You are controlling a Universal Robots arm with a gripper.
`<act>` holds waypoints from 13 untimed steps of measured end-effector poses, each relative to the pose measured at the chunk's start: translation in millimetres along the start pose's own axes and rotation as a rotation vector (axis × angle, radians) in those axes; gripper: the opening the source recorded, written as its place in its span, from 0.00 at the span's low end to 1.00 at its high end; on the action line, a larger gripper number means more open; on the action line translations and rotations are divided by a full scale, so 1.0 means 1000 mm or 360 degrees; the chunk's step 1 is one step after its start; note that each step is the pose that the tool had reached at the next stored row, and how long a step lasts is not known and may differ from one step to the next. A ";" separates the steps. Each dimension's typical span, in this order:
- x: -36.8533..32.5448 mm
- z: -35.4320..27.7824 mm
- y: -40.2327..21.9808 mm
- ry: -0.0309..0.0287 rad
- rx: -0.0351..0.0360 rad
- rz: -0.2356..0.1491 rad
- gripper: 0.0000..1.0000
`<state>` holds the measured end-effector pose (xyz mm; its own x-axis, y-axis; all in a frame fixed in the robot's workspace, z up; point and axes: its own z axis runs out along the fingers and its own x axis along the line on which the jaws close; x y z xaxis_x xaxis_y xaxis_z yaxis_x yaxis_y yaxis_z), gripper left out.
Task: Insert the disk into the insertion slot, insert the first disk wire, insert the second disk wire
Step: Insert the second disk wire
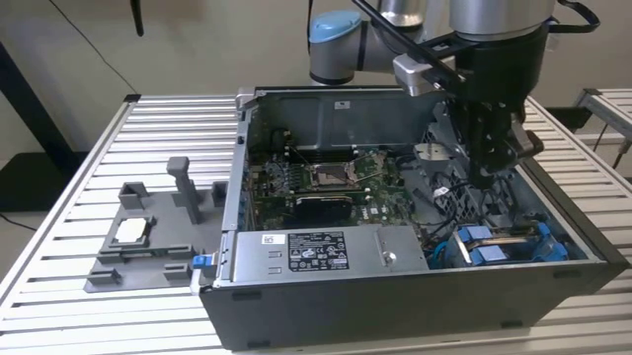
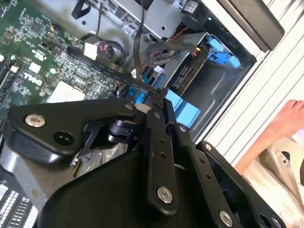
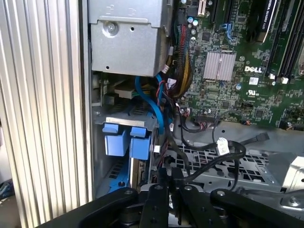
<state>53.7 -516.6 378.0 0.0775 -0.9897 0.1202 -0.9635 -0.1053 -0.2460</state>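
One wire in play — our hand [image 2: 156, 97] is clamped on the black wire [image 2: 104, 66]; we want it square to the disk [image 1: 484, 255].

Below the matt black gripper [image 1: 491, 176], the disk [image 1: 486, 255] wears smooth blue plastic inside a dull grey sheet-metal case [image 1: 395, 310] (table [image 1: 59, 296]: ribbed bare metal).

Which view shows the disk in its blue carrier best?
First wrist view: the disk shows its blue tabs and edge close, mostly unblocked. Exterior view has it farther off in the case's corner; second wrist view catches its blue tabs past cables.
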 end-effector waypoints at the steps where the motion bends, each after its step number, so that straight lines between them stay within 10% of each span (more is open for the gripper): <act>1: 0.0018 0.0006 -0.0011 -0.00006 -0.0004 -0.0001 0.16; 13: 0.0240 0.0068 -0.0130 -0.00068 -0.0060 -0.0006 0.16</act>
<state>69.9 -539.7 377.5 0.0820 -0.9897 0.1170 -0.9722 -0.1053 -0.2089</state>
